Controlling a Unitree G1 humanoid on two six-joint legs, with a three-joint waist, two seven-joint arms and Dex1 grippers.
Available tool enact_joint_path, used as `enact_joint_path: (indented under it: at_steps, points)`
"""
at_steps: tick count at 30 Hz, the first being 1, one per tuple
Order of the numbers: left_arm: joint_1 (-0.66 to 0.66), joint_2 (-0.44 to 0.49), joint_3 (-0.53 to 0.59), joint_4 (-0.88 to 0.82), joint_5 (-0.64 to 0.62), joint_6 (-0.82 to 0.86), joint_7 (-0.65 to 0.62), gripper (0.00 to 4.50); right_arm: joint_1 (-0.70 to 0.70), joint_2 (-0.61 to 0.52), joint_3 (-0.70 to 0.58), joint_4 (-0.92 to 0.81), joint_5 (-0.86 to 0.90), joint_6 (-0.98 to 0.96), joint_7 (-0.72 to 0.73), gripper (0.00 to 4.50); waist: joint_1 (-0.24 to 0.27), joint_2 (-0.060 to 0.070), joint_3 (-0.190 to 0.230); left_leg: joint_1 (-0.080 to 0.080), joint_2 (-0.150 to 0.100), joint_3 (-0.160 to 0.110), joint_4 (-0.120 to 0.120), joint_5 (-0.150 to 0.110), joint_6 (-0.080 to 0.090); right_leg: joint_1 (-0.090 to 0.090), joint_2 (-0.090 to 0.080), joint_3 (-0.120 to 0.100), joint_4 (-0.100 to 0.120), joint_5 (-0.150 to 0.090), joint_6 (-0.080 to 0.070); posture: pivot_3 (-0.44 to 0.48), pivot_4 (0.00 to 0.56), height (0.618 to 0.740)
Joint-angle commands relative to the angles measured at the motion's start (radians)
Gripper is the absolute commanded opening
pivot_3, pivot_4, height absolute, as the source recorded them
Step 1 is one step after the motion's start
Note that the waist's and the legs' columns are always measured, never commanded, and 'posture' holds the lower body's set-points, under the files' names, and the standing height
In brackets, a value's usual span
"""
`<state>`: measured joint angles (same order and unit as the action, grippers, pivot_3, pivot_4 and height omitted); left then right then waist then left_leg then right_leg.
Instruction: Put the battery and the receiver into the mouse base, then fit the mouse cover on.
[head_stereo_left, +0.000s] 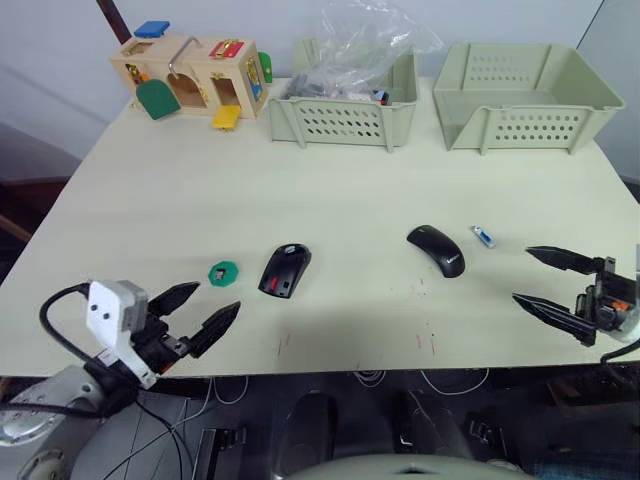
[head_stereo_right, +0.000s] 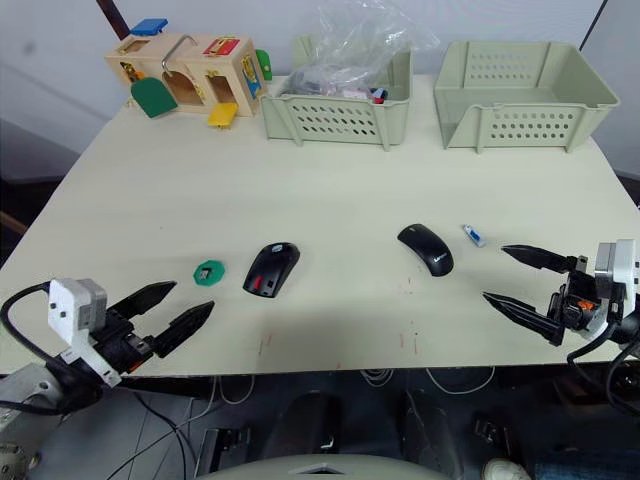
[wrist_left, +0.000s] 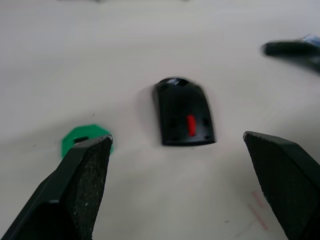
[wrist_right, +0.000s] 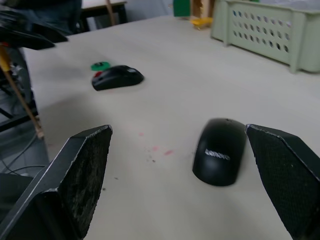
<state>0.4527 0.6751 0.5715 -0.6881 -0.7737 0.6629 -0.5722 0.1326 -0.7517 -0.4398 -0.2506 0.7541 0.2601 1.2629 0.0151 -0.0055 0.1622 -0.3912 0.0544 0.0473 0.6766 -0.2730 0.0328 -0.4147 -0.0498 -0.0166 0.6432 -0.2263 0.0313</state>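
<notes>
A pale cream table (head_stereo_left: 330, 200) with a matte, faintly scuffed top carries the work; a few reddish marks lie on its lower centre, and a plain grey wall stands behind. Along the upper edge of the head views sit a wooden latch-board toy (head_stereo_left: 190, 72) with coloured doors at upper left, a sage-green perforated plastic basket (head_stereo_left: 345, 108) holding a crumpled clear plastic bag (head_stereo_left: 365, 45) at upper centre, and a second, seemingly empty basket (head_stereo_left: 525, 95) at upper right — storage kept well apart from the working zone. The mouse base (head_stereo_left: 285, 270) lies flat at lower centre-left, a black rounded body with a red patch on its upper face; whether its compartment already holds anything cannot be told. Just beside it, toward the left, lies a small flat green polygonal piece (head_stereo_left: 223, 272) with a small silver-and-black piece lying on it. The mouse cover (head_stereo_left: 436, 250) rests at centre-right, well apart from the base, a smooth glossy black oval shell with pale lettering visible in the right wrist view. Near it, to the right, is a small blue-and-white item (head_stereo_left: 484, 237), possibly the receiver, though too small to confirm; no battery can be identified. The left gripper (head_stereo_left: 196, 312) sits at lower left, fingers spread wide and holding nothing, aimed toward the base. The right gripper (head_stereo_left: 552, 283) sits at lower right, likewise spread wide and empty, facing the cover. Judged from this layout, each part is set within reach of one arm, and assembly has not begun — cover off, parts separate.
</notes>
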Motion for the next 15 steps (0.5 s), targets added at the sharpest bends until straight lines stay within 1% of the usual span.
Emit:
enact_joint_path:
  at_steps: [1,4,6,8,9,11,15]
  points:
    - [-0.045,0.027,-0.031,-0.065,-0.038,0.071,0.062,4.47,0.002,0.0,-0.005,-0.064,0.034,-0.013,0.029,4.48,-0.001,-0.001,0.0,0.0,0.0,0.0,0.0,0.0,0.0,0.0,0.0,0.0,0.0,0.0,0.0,0.0,0.15,0.74]
    - [-0.081,0.016,-0.069,-0.099,-0.021,0.118,0.149,4.47,0.011,-0.003,-0.008,-0.075,0.044,-0.012,0.046,4.48,-0.001,-0.003,0.001,0.001,0.0,0.0,0.0,0.0,0.0,0.0,0.0,0.002,0.0,0.0,0.0,0.0,0.15,0.74]
    - [-0.097,0.011,-0.082,-0.109,-0.03,0.144,0.184,4.47,0.012,-0.004,-0.011,-0.073,0.048,-0.011,0.053,4.48,-0.001,-0.003,0.001,0.001,0.0,0.0,0.0,0.0,0.0,0.0,0.0,0.003,0.0,0.002,-0.001,0.0,0.15,0.74]
    - [-0.221,-0.011,-0.177,-0.111,-0.027,0.237,0.309,4.47,0.024,-0.008,-0.018,-0.102,0.06,0.002,0.044,4.48,0.001,-0.004,0.002,0.001,0.0,0.001,0.0,0.0,0.0,0.0,0.0,0.004,0.0,0.003,-0.003,0.0,0.15,0.74]
    - [-0.266,-0.017,-0.208,-0.11,-0.028,0.275,0.352,4.47,0.028,-0.009,-0.019,-0.114,0.064,0.007,0.038,4.48,0.008,-0.005,0.002,0.002,0.0,0.001,0.0,0.0,0.0,0.0,0.0,0.004,0.0,0.003,-0.002,0.0,0.15,0.74]
    - [-0.358,-0.039,-0.268,-0.102,-0.024,0.346,0.422,4.47,0.037,-0.017,-0.028,-0.147,0.081,0.026,0.024,4.48,0.003,-0.007,0.002,0.002,0.0,0.001,0.0,0.0,0.0,0.002,0.0,0.003,0.0,0.003,-0.002,0.0,0.15,0.74]
    - [-0.476,-0.092,-0.323,-0.071,-0.008,0.434,0.519,4.47,0.048,-0.031,-0.043,-0.188,0.112,0.061,0.005,4.48,-0.003,-0.008,0.002,0.004,-0.001,0.001,-0.001,0.0,0.0,0.002,0.0,0.006,0.0,0.004,-0.002,0.0,0.15,0.74]
